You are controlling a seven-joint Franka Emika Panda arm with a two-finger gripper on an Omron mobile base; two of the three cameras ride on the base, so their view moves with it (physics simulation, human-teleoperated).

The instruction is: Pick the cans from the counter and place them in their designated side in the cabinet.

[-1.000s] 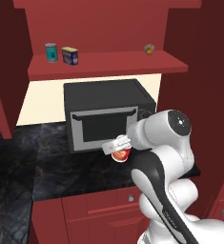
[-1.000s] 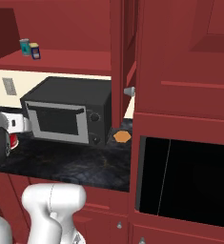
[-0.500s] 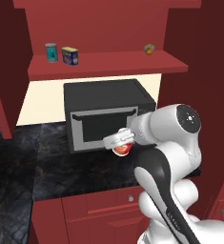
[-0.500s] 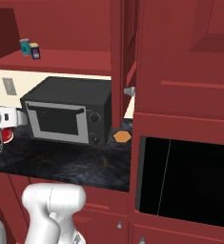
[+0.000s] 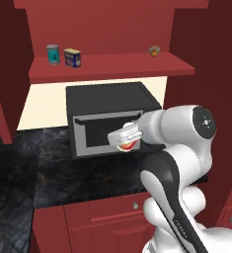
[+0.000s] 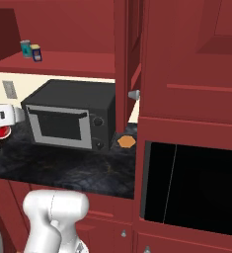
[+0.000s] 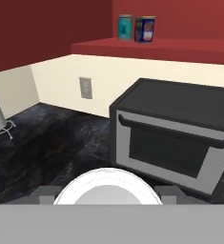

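The gripper (image 5: 126,140) has its jaws closed round the red can (image 5: 128,145), carried upward before the microwave (image 5: 107,116), presumably bound for the cabinet shelf (image 5: 112,67) where the navy-blue can (image 5: 72,58) already stands.

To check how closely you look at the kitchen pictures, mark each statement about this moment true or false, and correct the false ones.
1. The hand holds the red can in front of the microwave. True.
2. The navy-blue can stands on the counter. False: it stands on the cabinet shelf, beside the teal can.
3. The microwave door is open. False: it is shut.
4. A small tan-orange object lies on the counter to the right of the microwave. True.
5. The red can is already on the shelf. False: it is in the hand, below shelf level.
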